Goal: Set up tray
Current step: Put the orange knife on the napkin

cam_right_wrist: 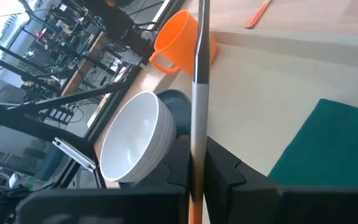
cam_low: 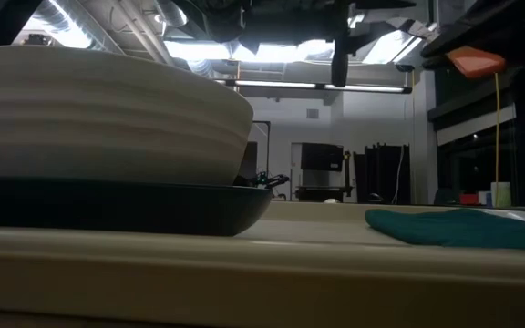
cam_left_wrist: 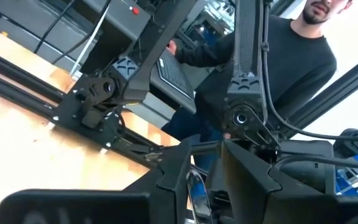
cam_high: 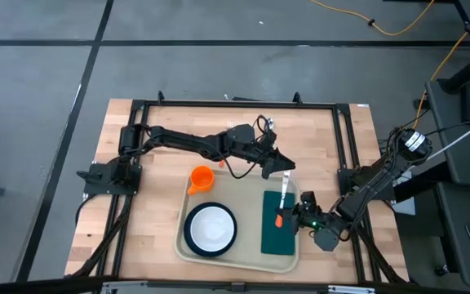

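Tray (cam_high: 247,251): beige, rounded corners, sat at the near middle of the wooden table (cam_high: 129,237), between the two arms.
Plate and bowl: dark round plate (cam_high: 190,239) lay in the tray's left half with a white bowl (cam_high: 211,226) on it; in the low view the bowl (cam_low: 108,114) filled the left of the frame on the plate (cam_low: 126,208).
Napkin (cam_high: 279,222): dark green rectangle, flat in the tray's right half, apart from the plate.
Cup (cam_high: 200,179): orange, handle to the left, at the tray's far left corner; whether inside the rim or just off it could not be told.
Right gripper (cam_high: 288,217): over the napkin's right edge, fingers clamped on a utensil (cam_right_wrist: 199,68) with a silver shaft and an orange handle end (cam_high: 279,219); shaft ran toward the far side of the tray.
Left gripper (cam_high: 277,167): above the table just beyond the tray's far edge, near the utensil's silver tip. Fingers (cam_left_wrist: 176,177) stood a little apart; whether anything was between them could not be told.
Background: a person in a dark sleeve (cam_left_wrist: 291,56) stood beyond the table by a keyboard, seen in the left wrist view.
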Robot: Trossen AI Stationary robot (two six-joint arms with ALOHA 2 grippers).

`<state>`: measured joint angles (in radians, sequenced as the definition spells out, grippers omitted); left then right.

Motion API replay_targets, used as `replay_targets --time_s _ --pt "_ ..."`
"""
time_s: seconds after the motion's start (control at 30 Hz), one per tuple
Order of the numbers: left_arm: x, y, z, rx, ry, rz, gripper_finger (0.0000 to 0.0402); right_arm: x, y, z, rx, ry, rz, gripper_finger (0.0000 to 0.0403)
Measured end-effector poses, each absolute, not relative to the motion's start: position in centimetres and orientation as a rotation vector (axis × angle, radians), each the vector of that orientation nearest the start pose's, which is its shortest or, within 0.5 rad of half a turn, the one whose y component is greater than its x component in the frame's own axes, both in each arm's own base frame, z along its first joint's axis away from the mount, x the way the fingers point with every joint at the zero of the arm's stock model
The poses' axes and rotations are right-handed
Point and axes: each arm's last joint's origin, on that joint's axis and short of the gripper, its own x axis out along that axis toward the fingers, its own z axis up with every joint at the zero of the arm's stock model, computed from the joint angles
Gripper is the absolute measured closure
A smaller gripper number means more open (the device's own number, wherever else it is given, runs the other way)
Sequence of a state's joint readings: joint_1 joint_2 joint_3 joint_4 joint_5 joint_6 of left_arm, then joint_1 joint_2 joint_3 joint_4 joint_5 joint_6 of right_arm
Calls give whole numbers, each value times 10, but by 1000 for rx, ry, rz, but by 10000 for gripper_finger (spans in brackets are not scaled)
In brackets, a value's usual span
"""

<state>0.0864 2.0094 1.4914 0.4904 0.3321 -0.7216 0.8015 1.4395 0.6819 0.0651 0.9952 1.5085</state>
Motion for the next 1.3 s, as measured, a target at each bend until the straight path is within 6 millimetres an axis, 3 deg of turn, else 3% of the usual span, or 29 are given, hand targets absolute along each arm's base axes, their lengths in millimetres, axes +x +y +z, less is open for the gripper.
replay_targets --time_s 0.67,0.97,1.3 --pt "469 10 263 -719 218 -284 334 205 176 192 948 120 -462 377" --pt "467 -15 255 -680 311 -317 331 198 166 211 931 53 -478 379" --pt "467 -17 256 -683 309 -318 334 192 160 217 899 62 -493 379"
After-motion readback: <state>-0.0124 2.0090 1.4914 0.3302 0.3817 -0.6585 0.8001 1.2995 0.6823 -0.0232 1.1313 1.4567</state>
